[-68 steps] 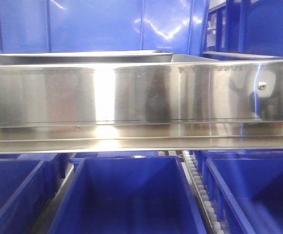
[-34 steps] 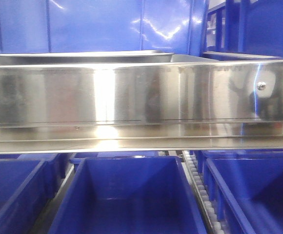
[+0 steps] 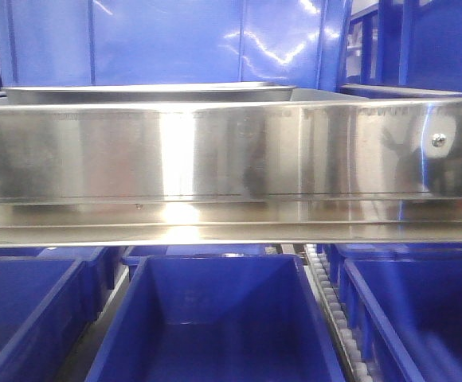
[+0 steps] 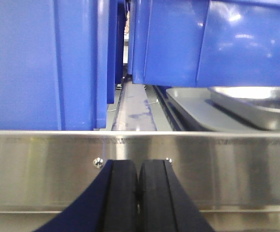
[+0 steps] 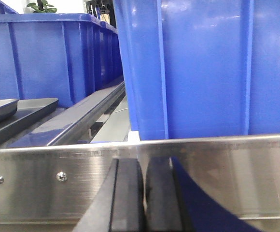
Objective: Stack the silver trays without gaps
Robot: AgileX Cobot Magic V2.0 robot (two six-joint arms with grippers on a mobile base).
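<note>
Three views. Front view: a broad steel rail (image 3: 231, 151) with a screw (image 3: 438, 140) near its right end spans the frame; behind its top edge the rim of a silver tray (image 3: 147, 90) shows at left centre, backed by tall blue bins (image 3: 167, 40); open blue bins (image 3: 215, 326) sit below the rail, with a roller strip (image 3: 332, 306) between the middle and right ones. No gripper appears here. Left wrist view: the left gripper (image 4: 138, 193) sits low in front of the rail (image 4: 227, 169), its two black fingers (image 4: 120, 193) pressed together with nothing between them; beyond the rail, at right, silver trays (image 4: 256, 104) lie one inside another on the surface, below a blue bin (image 4: 217, 41). Right wrist view: the right gripper (image 5: 144, 198) likewise shows its fingers (image 5: 126, 198) pressed together and empty before the rail (image 5: 43, 183); tray rims (image 5: 14, 110) lie at far left, well apart from the gripper, with blue bins (image 5: 203, 67) behind.
</note>
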